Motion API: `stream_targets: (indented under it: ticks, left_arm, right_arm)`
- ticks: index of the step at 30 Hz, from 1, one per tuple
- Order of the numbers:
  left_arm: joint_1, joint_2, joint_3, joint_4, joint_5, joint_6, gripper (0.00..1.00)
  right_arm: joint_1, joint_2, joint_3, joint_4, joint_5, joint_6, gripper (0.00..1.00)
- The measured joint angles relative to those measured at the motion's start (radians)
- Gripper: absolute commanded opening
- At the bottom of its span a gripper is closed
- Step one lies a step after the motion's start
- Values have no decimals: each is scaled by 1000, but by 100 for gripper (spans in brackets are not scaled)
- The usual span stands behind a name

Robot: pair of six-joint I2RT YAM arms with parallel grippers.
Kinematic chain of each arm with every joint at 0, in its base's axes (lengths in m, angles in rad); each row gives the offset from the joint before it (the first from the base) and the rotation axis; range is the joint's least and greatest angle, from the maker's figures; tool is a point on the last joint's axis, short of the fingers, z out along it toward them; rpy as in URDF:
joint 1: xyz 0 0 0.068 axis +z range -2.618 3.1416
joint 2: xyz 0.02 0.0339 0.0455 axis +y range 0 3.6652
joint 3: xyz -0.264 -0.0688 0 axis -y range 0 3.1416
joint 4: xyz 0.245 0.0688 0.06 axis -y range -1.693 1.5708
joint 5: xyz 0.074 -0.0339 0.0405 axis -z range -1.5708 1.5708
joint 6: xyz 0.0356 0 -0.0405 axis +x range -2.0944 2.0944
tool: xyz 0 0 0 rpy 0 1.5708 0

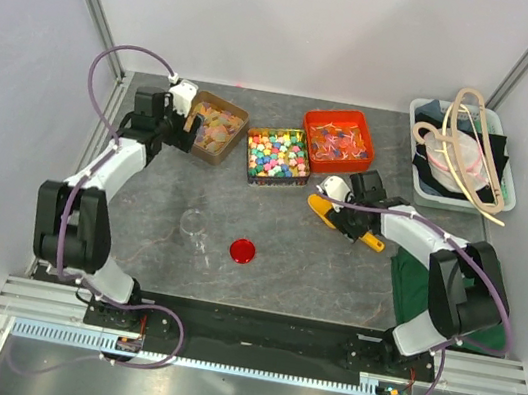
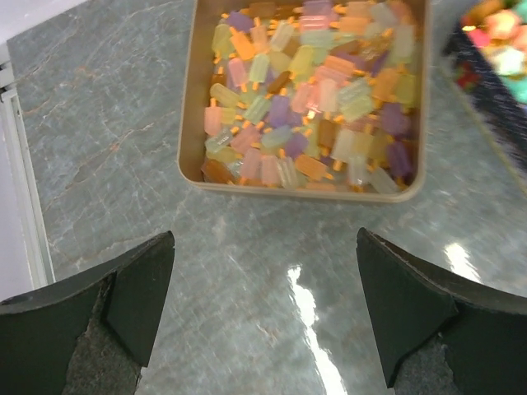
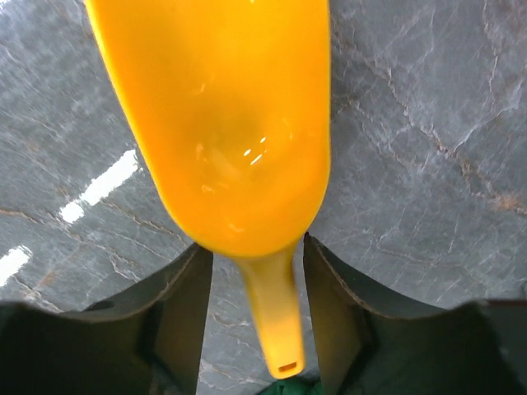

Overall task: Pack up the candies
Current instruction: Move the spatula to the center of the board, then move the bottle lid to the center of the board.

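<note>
The candies point(image 1: 218, 126) are small pastel translucent pieces that fill a tan box point(image 2: 191, 140) at the back left; in the left wrist view the candies point(image 2: 309, 90) lie just beyond my fingers. My left gripper point(image 1: 191, 127) point(image 2: 263, 247) hovers wide open at the box's near side with only table between its fingers. A yellow scoop point(image 1: 323, 208) point(image 3: 222, 123) lies on the table at the right. My right gripper point(image 1: 352, 218) point(image 3: 258, 263) straddles the scoop's handle, open, with a gap on each side.
A black box of bright multicoloured candies point(image 1: 278, 154) point(image 2: 494, 41) and a red box point(image 1: 338, 140) stand beside the tan one. A clear cup point(image 1: 195, 224) and a red lid point(image 1: 243, 250) lie mid-table. A grey bin point(image 1: 421, 107) is at the back right, and a green cloth point(image 1: 410, 283) lies by the right arm.
</note>
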Motion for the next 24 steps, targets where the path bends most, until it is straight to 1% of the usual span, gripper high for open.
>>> stream_targets:
  ticks: [4,6,10,12,16,20,23,24]
  left_arm:
    - [2,109,48,29,-48,10,96]
    - [2,158,79,36,-68,16,96]
    - [5,179,88,42,-57,25,96]
    - [5,172,83,51,-19,32,97]
    - [6,105,20,44,73,62,98]
    - [5,-17,-93,23,153,101,99]
    - [6,-90,-159,10,200,127,99]
    - [6,-112,-182,6,211,134,99]
  right_arm:
    - [-11,-7,-15,0,-5,-6,68]
    - [-16,-14,-21,0,-10,-7,70]
    - [-24,-40,-28,-1,-21,-10,77]
    - [-29,-63,-32,-1,-26,-13,79]
    - [-36,-127,-41,-6,-40,-20,81]
    - [-35,-186,-34,-40,-88,-27,81]
    - [-20,-198,17,-102,-134,-26,81]
    - [3,-197,49,-127,-139,-24,81]
